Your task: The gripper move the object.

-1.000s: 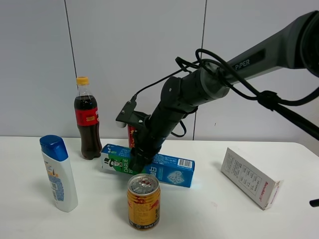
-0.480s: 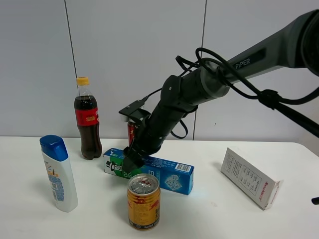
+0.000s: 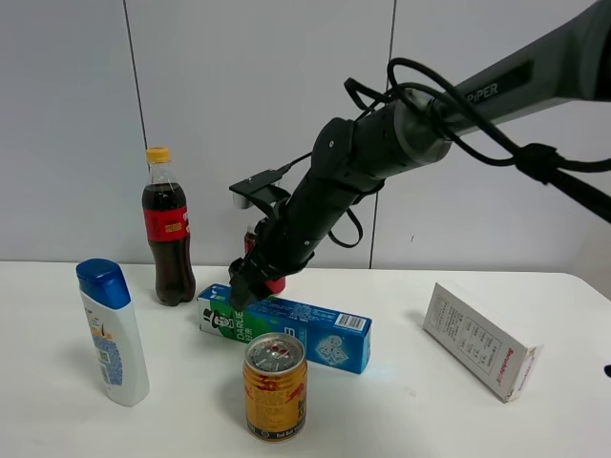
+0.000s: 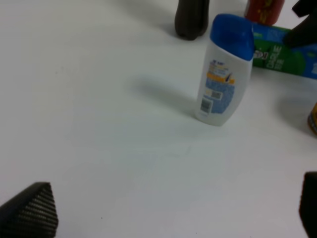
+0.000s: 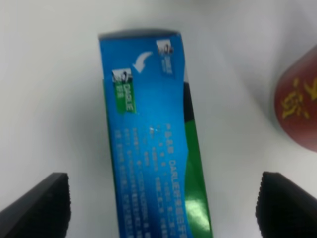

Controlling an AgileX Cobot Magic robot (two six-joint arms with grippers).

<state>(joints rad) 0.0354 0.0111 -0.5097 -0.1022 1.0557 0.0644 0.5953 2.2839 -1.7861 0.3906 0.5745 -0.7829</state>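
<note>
Our right gripper (image 3: pixel 242 289), jaws spread wide and holding nothing, the blue-green DARLIE toothpaste box (image 5: pixel 148 148) lying directly beneath it, red can (image 5: pixel 299 106) alongside.

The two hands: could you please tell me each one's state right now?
Left hand: open, holding nothing.
Right hand: open over the toothpaste box, not gripping it.

Bright even light; wrist views blurred, soft shadows.
</note>
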